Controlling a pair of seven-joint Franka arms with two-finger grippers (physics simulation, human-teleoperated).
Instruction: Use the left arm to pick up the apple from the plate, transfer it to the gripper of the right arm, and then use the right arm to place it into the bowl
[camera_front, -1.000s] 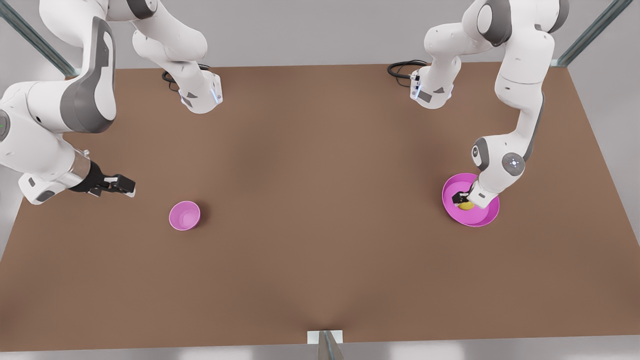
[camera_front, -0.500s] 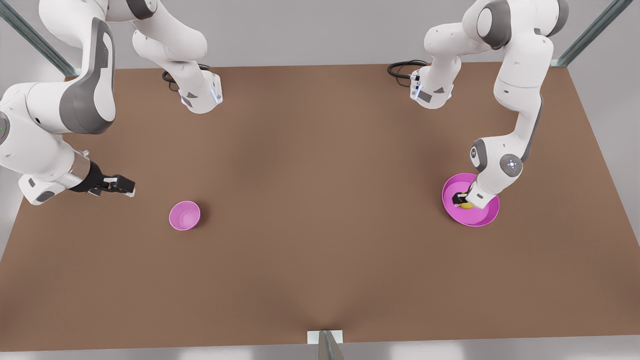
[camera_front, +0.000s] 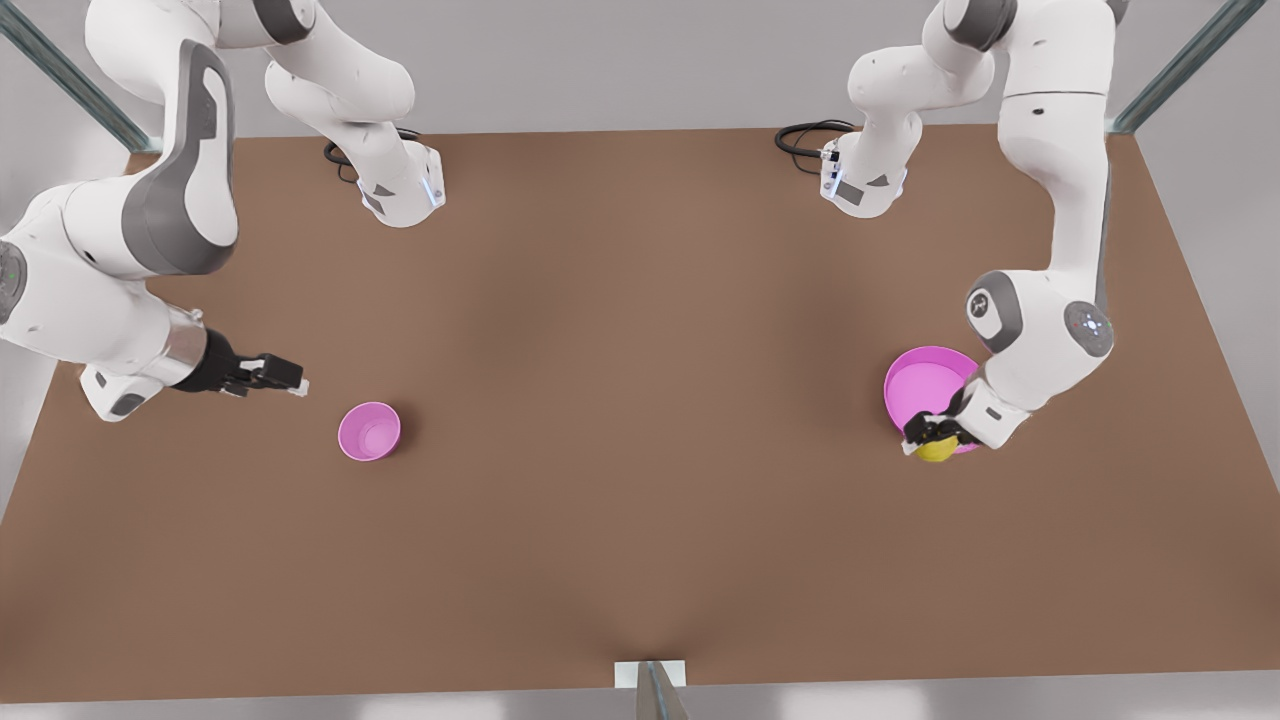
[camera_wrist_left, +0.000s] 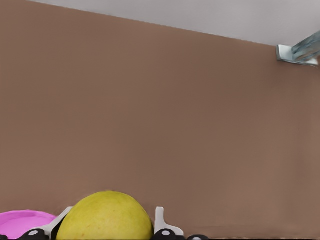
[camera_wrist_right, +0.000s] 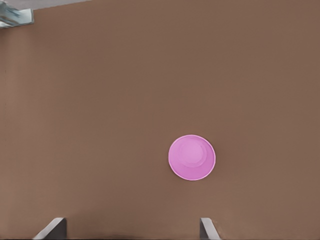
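The yellow-green apple hangs above the plate's near rim, with my left gripper shut on it. In the left wrist view the apple sits between the pale fingertips, and a slice of the plate shows beside it. The magenta plate lies on the table at the front view's right with nothing in it. Toward the front view's left stands the small pink bowl. My right gripper hovers open just left of the bowl, which sits ahead of its spread fingers in the right wrist view as bowl.
The brown table stretches wide between bowl and plate. Both arm bases stand at the far edge with black cables. A metal bracket sits at the near edge.
My left gripper has lifted the apple out of the plate and carried it toward the near rim. My right gripper has moved a little toward the bowl.
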